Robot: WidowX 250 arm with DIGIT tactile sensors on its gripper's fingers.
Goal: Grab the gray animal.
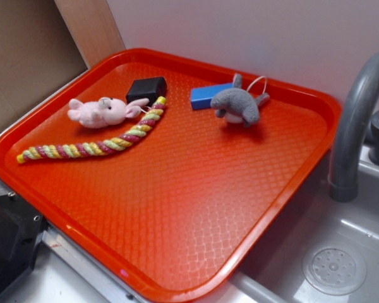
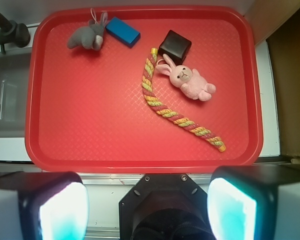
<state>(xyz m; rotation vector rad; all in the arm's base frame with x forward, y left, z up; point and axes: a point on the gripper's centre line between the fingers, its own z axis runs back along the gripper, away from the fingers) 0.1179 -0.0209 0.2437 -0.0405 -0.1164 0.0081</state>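
The gray animal (image 1: 239, 104) is a small fuzzy plush with a thin white string loop. It lies at the far right corner of the red tray (image 1: 177, 202), touching a blue block (image 1: 207, 96). In the wrist view the gray animal (image 2: 87, 36) is at the tray's (image 2: 90, 120) top left. My gripper (image 2: 147, 210) hangs well back from it, outside the tray's near rim. Its two fingers (image 2: 62, 210) are spread wide with nothing between them. The exterior view does not show the gripper.
On the tray also lie a pink plush bunny (image 2: 190, 80), a black block (image 2: 175, 45) and a striped rope (image 2: 177, 117). A gray faucet (image 1: 357, 126) and a sink (image 1: 316, 240) stand right of the tray. A wall runs behind.
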